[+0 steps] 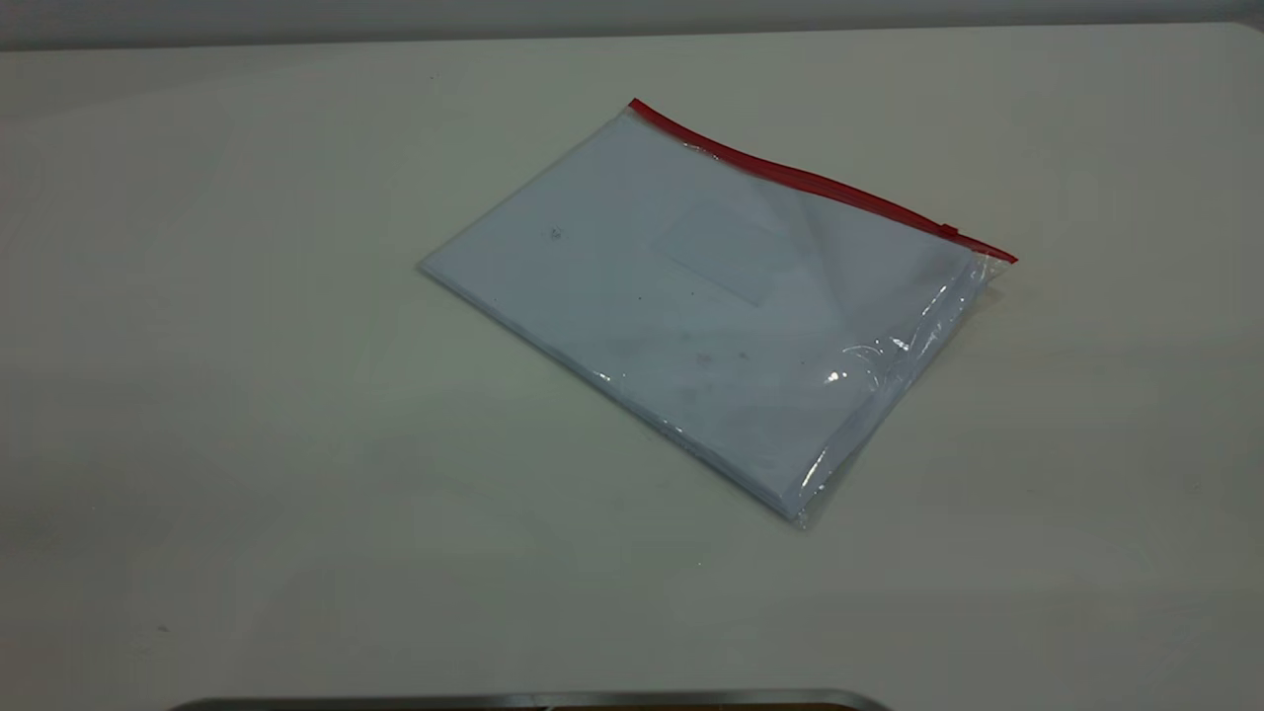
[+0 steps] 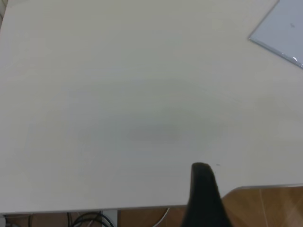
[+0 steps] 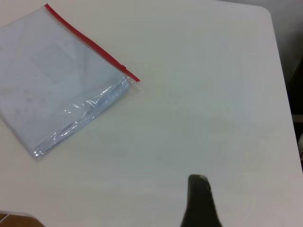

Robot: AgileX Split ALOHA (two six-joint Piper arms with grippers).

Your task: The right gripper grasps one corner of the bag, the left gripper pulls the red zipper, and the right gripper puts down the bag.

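Observation:
The bag (image 1: 711, 296) lies flat on the pale table, a clear pouch with white sheets and a faint label patch. The red zipper (image 1: 820, 183) runs along its far long edge, with the slider tab (image 1: 949, 230) near the right end. The corner of the bag (image 1: 997, 259) by that tab rests on the table. In the right wrist view the bag (image 3: 61, 80), the zipper (image 3: 90, 42) and that corner (image 3: 135, 79) lie well away from my right gripper (image 3: 199, 182), which shows only as a black wedge. My left gripper (image 2: 202, 170) is likewise a black wedge near the table's edge, far from the bag (image 2: 281, 33).
The table (image 1: 247, 395) spreads wide on all sides of the bag. A dark metal rim (image 1: 533, 701) shows at the near edge in the exterior view. Beyond the table's edge the left wrist view shows wooden floor (image 2: 265, 208) and some cables (image 2: 90, 220).

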